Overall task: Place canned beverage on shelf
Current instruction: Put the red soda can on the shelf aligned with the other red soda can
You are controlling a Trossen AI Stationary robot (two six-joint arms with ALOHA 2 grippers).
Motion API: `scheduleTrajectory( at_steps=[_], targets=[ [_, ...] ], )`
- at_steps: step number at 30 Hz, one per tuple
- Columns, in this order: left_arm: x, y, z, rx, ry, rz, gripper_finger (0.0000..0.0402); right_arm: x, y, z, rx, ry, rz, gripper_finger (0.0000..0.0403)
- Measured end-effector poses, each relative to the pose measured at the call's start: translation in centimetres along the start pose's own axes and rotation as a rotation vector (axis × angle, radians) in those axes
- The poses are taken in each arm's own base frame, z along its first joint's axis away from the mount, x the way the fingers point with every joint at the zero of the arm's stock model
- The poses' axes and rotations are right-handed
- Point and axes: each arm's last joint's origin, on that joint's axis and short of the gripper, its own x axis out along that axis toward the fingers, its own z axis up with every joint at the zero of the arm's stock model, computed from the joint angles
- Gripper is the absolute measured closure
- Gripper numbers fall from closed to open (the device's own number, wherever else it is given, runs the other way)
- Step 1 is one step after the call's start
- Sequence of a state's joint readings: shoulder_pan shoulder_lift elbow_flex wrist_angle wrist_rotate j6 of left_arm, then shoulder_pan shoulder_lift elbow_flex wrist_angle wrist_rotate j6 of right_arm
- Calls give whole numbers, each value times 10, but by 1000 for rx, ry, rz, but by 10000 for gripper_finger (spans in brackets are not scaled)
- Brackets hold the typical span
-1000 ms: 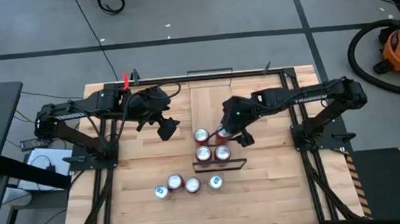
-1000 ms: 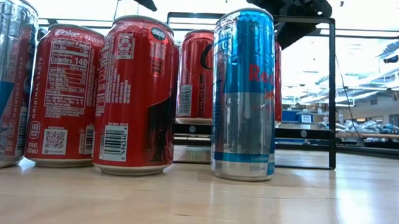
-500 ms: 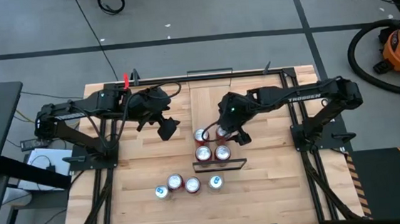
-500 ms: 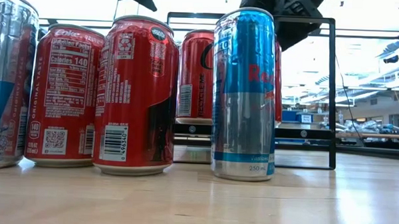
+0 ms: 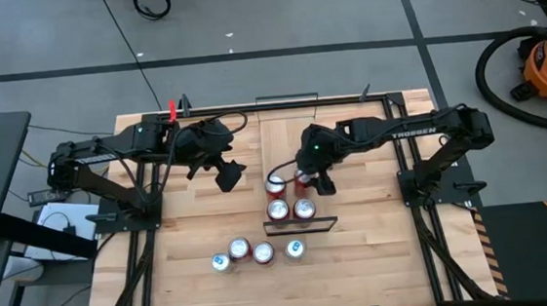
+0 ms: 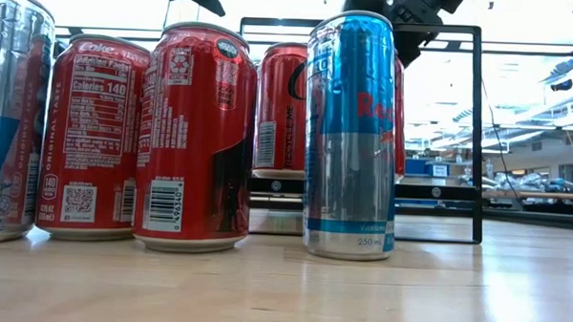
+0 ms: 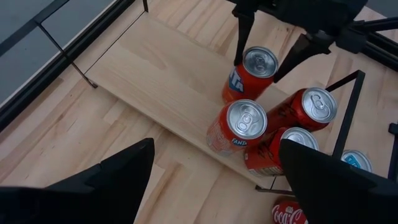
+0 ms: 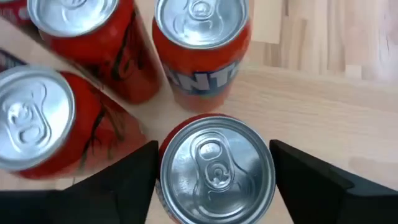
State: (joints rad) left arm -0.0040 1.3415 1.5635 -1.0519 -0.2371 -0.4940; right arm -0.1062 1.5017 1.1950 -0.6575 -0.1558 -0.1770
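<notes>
Can (image 8: 214,167) gripped in right hand (image 8: 214,180), shelf (image 7: 168,81) half bare.

The narrow light-wood shelf board (image 7: 163,81) with thin black wire rails at its short ends lies flat near the middle of the bench, its long sides running from the bench's far edge toward its near edge. Four cans stand upright in a tight two-by-two cluster at the shelf's near end, while the far half of the board is bare. The orange aluminium can with a silver top (image 8: 216,168) stands in the farther row toward the bench's right edge, upright between the fingers of the right end effector (image 5: 305,182), just beside another orange can (image 8: 200,43) and two red cans (image 8: 43,121).
</notes>
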Motion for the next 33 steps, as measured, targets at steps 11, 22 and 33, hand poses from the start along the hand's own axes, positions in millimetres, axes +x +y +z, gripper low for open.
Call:
scheduleTrajectory(
  at_steps=[11,22,33],
  targets=[
    [0,0,0,7,0,0,47,2,17,2,374,0,-130,115],
    [0,0,0,7,1,0,47,3,29,1,691,-23,-220,115],
    [0,0,0,7,1,0,47,-1,31,1,653,-20,-199,102]
  ],
)
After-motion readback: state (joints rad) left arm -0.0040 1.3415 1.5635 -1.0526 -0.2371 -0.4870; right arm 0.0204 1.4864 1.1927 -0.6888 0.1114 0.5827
